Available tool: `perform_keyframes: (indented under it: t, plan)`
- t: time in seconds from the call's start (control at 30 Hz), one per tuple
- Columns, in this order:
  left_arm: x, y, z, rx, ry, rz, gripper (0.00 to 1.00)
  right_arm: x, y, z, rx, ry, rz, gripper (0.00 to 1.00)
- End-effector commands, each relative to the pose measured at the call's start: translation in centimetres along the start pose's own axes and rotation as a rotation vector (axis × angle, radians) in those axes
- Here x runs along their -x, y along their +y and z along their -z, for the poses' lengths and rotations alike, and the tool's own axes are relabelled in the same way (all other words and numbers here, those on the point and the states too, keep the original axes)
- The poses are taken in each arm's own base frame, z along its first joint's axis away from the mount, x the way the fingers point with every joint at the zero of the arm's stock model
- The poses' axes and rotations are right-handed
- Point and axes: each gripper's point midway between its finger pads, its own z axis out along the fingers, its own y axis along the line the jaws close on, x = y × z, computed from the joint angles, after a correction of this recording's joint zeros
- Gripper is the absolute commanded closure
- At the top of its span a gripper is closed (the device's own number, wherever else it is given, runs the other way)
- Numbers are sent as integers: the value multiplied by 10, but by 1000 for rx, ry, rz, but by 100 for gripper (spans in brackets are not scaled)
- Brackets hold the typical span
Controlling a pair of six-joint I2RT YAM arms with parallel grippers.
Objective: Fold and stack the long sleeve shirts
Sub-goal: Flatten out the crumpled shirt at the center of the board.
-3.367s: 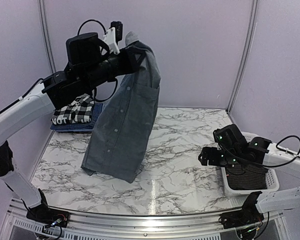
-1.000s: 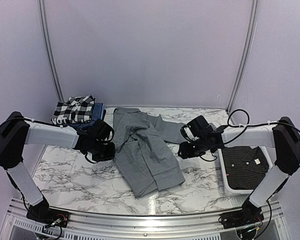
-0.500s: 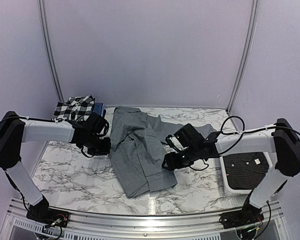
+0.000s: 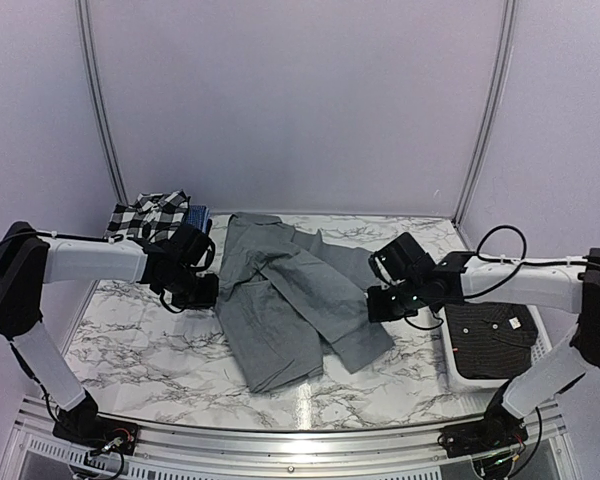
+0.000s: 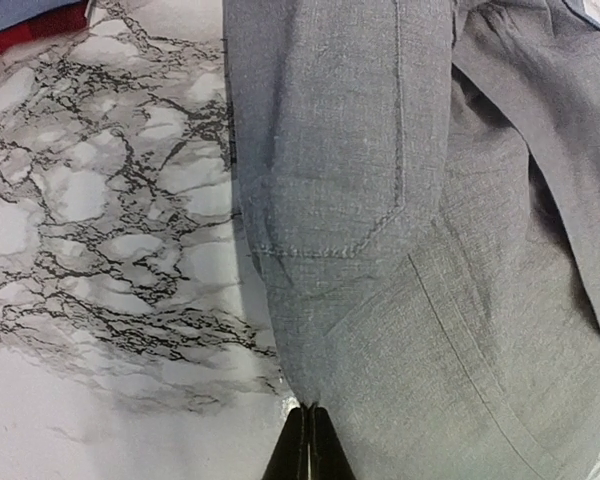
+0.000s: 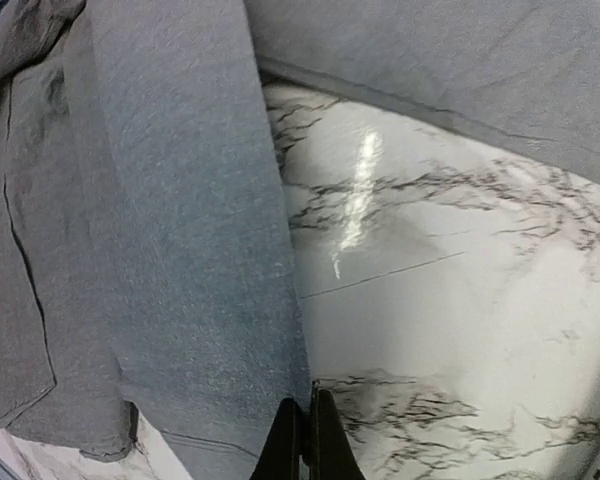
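Note:
A mid-grey button-front shirt [image 4: 280, 315] lies spread and rumpled in the middle of the marble table [image 4: 130, 345]. My left gripper [image 4: 208, 292] is at its left edge, shut on the hem of the grey shirt [image 5: 430, 250], jaws pressed together [image 5: 310, 415]. On the right side my right gripper [image 4: 377, 305] is shut on the edge of a long grey panel [image 6: 180, 250], fingertips together [image 6: 305, 405]. A black-and-white checked shirt [image 4: 145, 217] sits folded on a blue one [image 4: 197, 215] at the back left. A dark charcoal shirt [image 4: 495, 335] lies in the basket.
The white slatted basket [image 4: 462, 378] stands at the table's right edge, just below my right arm. Booth walls and corner posts close in the back and sides. Bare marble shows in front of the grey shirt and to its left.
My right gripper has shut on the grey cloth and moved right, drawing that panel out toward the basket. The left gripper has come down and shut at the shirt's left edge.

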Motion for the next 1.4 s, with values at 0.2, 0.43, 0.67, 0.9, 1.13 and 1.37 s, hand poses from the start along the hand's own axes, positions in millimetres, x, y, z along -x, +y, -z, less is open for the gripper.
perform_keyframes:
  t: [0.2, 0.43, 0.67, 0.9, 1.13, 1.37]
  plan:
    - [34, 11, 10, 42, -45, -12, 100, -35, -34, 12, -142, 65, 14, 100]
    - [37, 16, 18, 34, -38, -28, 71, 12, -25, 58, -61, -80, -23, 100]
    - [54, -37, 68, -134, -150, -88, 41, 91, 86, 95, 386, -209, 81, 100]
    - [41, -122, 129, -383, -313, -329, 16, 133, 174, 99, 696, -237, 134, 100]
    - [38, -153, 136, -483, -353, -387, 11, 148, 224, 98, 809, -236, 182, 100]
    - [47, -147, 119, -401, -379, -407, 8, 148, 235, 96, 823, -233, 189, 100]
